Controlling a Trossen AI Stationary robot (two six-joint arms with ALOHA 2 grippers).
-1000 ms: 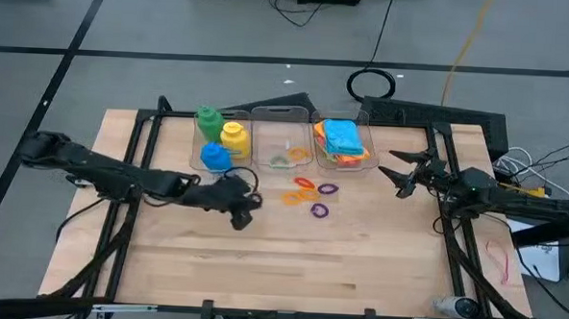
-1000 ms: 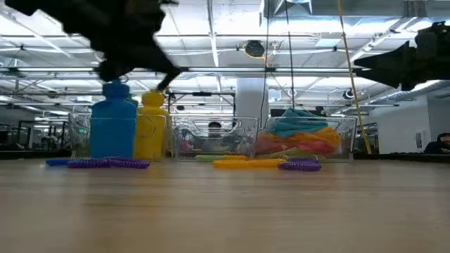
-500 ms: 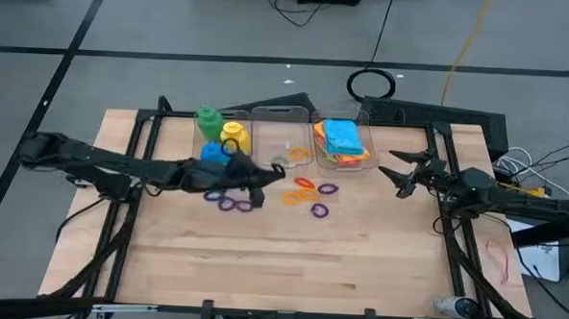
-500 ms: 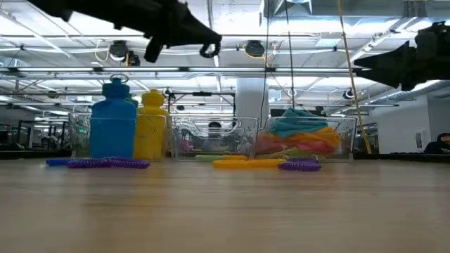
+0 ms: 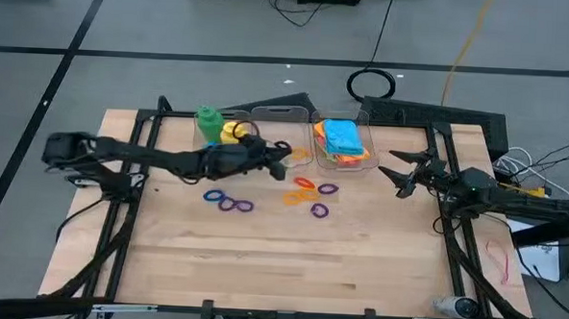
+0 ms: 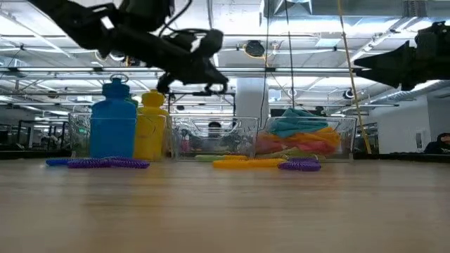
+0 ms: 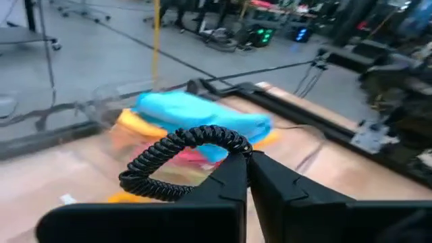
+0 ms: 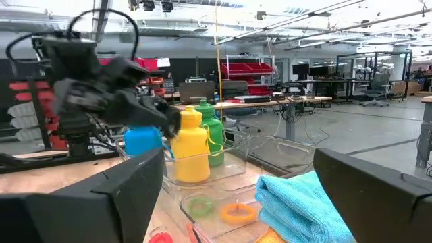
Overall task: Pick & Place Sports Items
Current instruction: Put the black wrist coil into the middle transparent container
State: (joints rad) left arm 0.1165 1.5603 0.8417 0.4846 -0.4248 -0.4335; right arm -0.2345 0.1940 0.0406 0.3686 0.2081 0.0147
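Below left gripper, rings lie apart.

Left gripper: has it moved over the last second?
Yes. In the high view the left gripper has swung from the open table near the blue bottle toward the middle clear bin, and is now over it.

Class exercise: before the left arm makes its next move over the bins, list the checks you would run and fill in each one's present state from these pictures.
1. left gripper shut on a black ring it carries: ok.
2. Left gripper raised above the bins, over the middle bin: ok.
3. right gripper open, waiting at the table's right side, apart from the bins: ok.
4. Exactly above the middle bin's opening: cannot tell.
5. purple rings and orange rings left loose on the table: not ok.
6. cloths in the right bin: ok.
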